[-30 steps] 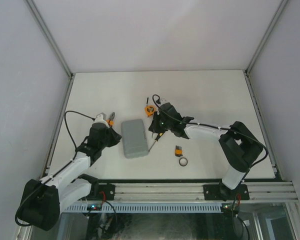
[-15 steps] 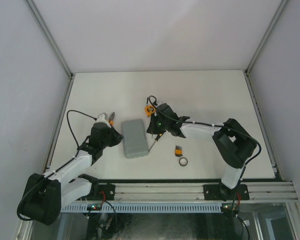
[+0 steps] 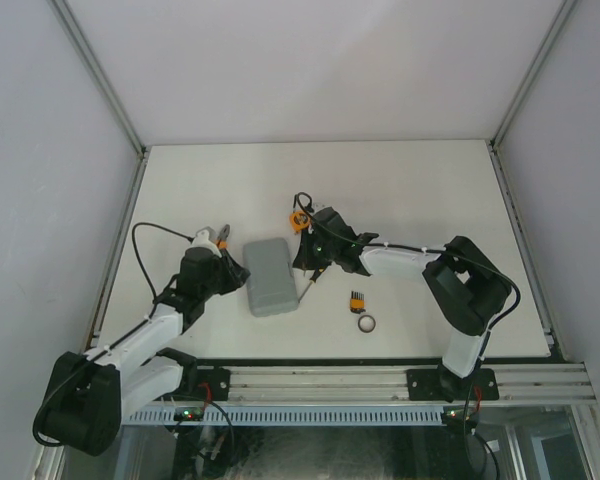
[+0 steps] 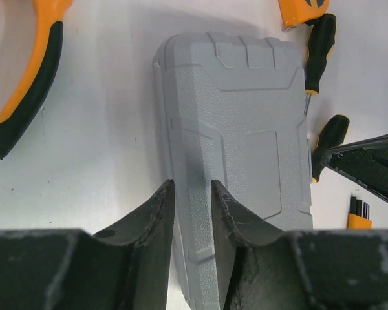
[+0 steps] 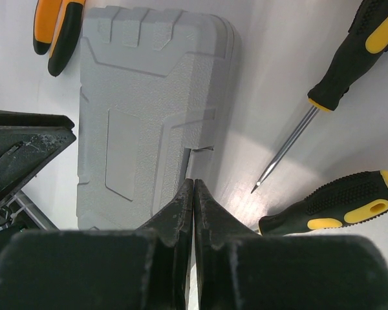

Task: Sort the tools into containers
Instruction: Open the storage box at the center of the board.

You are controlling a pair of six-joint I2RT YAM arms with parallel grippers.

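Sorting has yet to start: your grey case (image 3: 271, 275) lies closed toward the near edge of the desk (image 3: 430, 195), with the pliers (image 4: 32, 71) and screwdrivers (image 5: 349, 55) loose beside it. Your left gripper (image 4: 193, 194) stands slightly parted over it. Your right gripper (image 5: 193, 188), pinched together, sits at its latch notch.

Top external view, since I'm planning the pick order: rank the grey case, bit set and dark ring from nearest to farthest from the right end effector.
1. Grey case: directly beside the right end effector, on its left.
2. Bit set: off to its right, toward the table's near edge.
3. Dark ring: just past the bit set, nearer still to that edge.
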